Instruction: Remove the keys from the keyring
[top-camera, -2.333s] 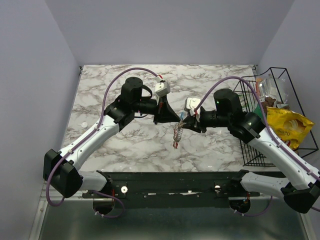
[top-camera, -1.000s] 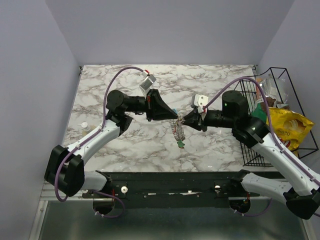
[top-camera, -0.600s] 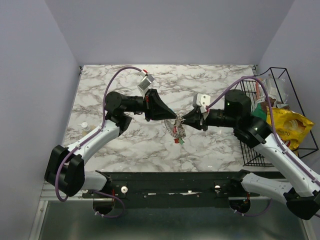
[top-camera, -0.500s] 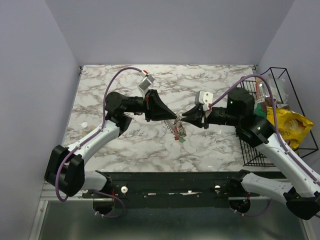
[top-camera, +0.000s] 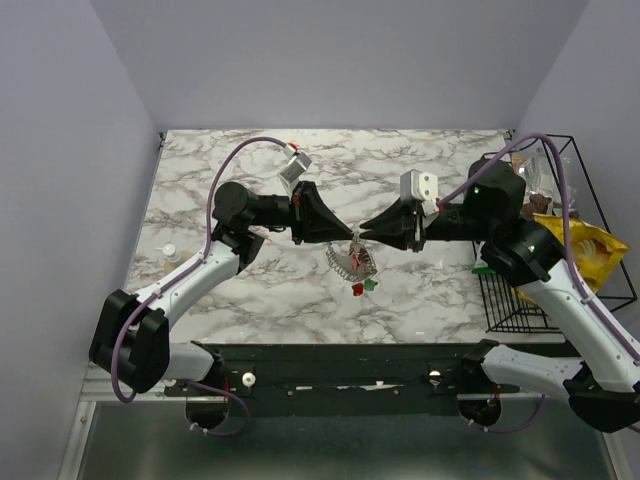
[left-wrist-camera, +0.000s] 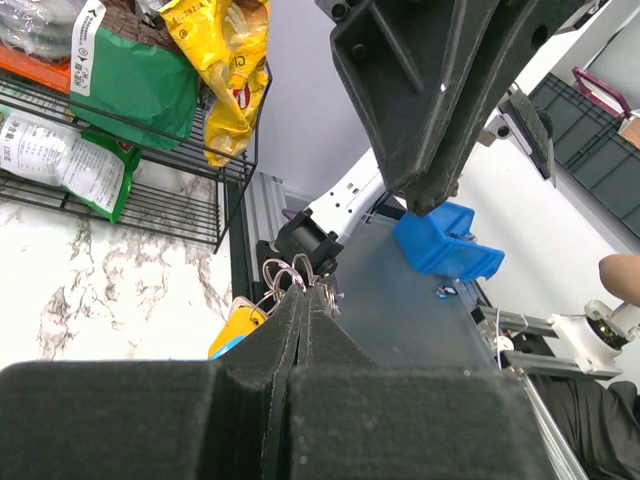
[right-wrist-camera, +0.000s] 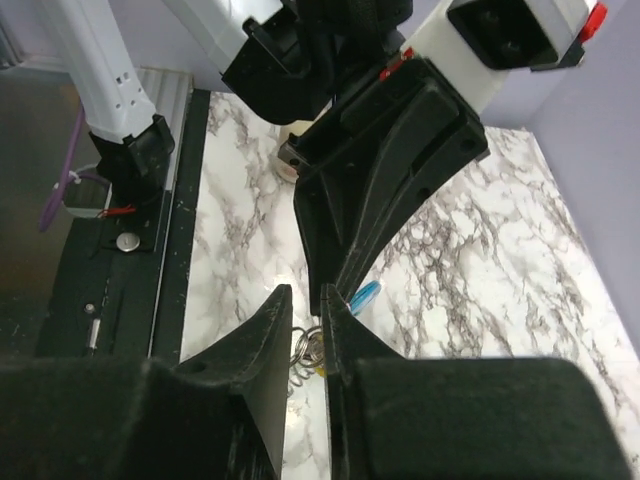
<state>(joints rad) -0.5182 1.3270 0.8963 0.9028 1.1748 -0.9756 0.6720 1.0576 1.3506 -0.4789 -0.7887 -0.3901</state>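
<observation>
- Both arms meet nose to nose over the middle of the white-and-grey marbled table (top-camera: 250, 290), tips almost touching.
- Hanging right under that meeting point is the keyring (top-camera: 346, 262), a grey wiry loop with a bright blue part. I cannot tell whether its low end touches the marble.
- At the near end of the bunch sit a tiny red-headed key (top-camera: 356, 291) and a tiny green-headed key (top-camera: 371, 285), side by side and on the ring.
- The left gripper (top-camera: 349, 234) reaches in from the left. Its black fingers (left-wrist-camera: 250, 360) are pressed flat together with no gap.
- In the left wrist view, thin wire loops of the keyring poke out just at that tip, so the left gripper is clamped on the keyring.
- The right gripper (top-camera: 364, 232) comes in from the right, pointing straight at the left one.
- Its fingers (right-wrist-camera: 265, 320) stand a narrow slot apart, and wire loops show in that slot just past the tips. Whether they pinch the wire, I cannot tell.
- The blue part shows in the right wrist view, beside the left gripper's tip.
- Off at the right edge stands a black wire basket (top-camera: 520, 300) holding a yellow snack bag (top-camera: 575, 255).
</observation>
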